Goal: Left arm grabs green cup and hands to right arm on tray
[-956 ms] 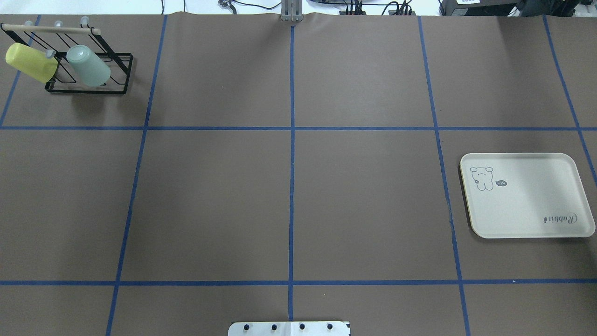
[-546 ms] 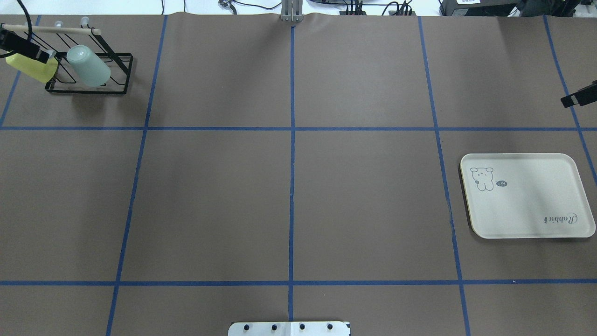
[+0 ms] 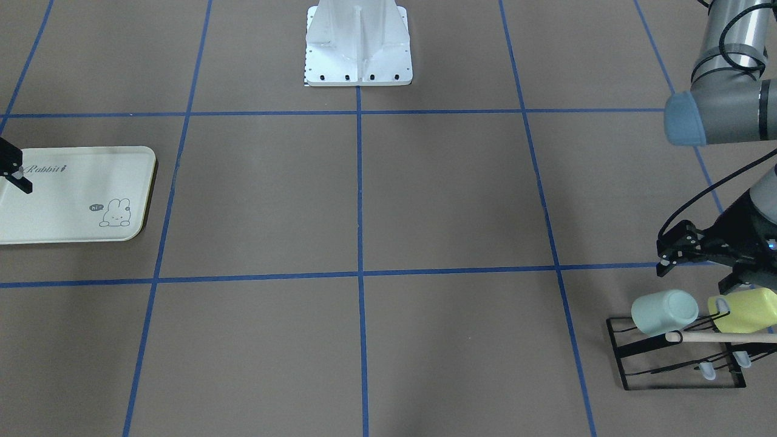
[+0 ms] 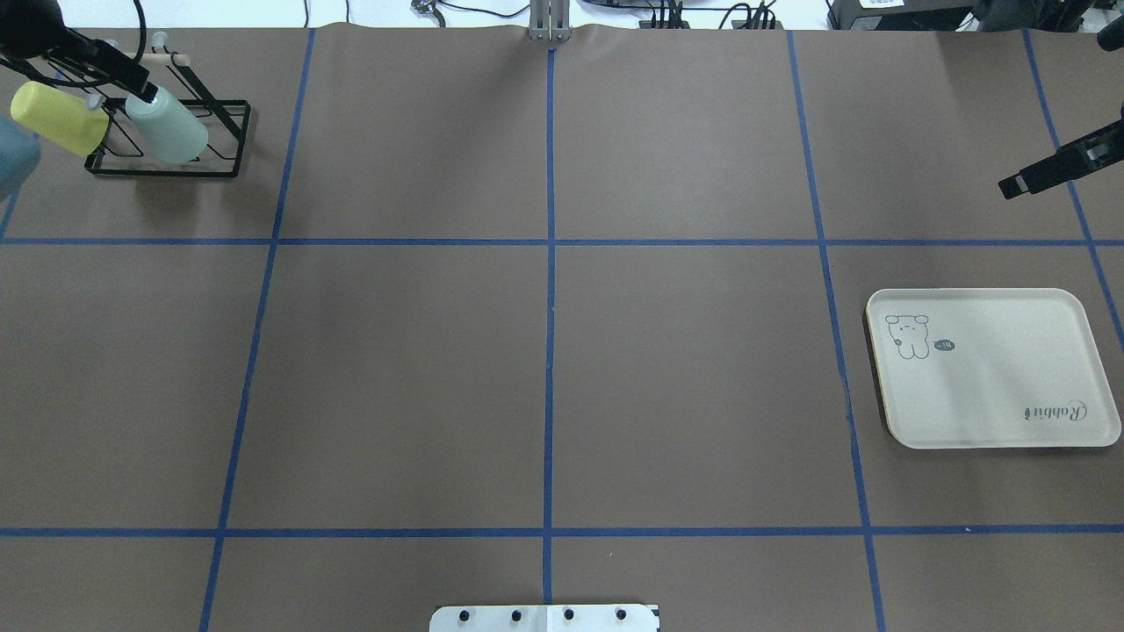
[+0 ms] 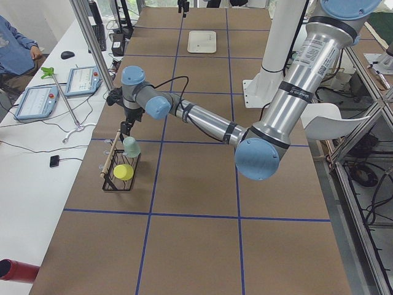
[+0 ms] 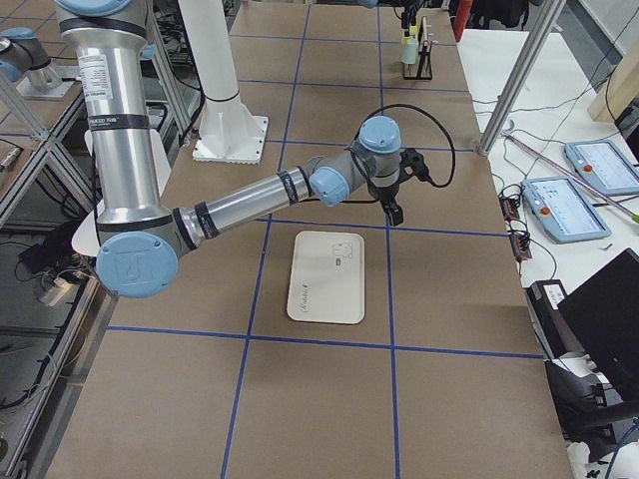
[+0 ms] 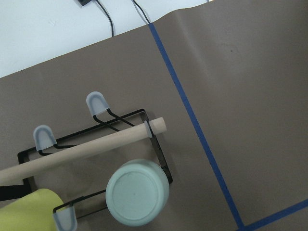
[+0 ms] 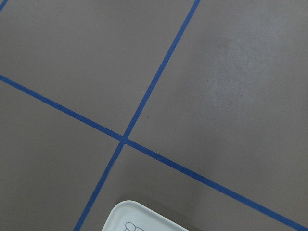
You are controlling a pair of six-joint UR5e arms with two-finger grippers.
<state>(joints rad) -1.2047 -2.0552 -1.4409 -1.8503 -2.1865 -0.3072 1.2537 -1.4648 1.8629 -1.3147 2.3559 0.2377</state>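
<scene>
Pale mint-green plastic cup (image 4: pixel 167 125) sits upended on the black wire rack with a wooden bar (image 7: pixel 86 149), far-left table corner (robot's left). The yellow-green plastic cup (image 4: pixel 60 117) is just left of it, and the cream rectangular tray (image 4: pixel 992 386) is well off right.

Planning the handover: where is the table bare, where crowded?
Bare: the middle squares between the rack and the tray, and the tray itself. Crowded: the rack corner, where the left gripper hangs above the green cup and yellow cup.
</scene>
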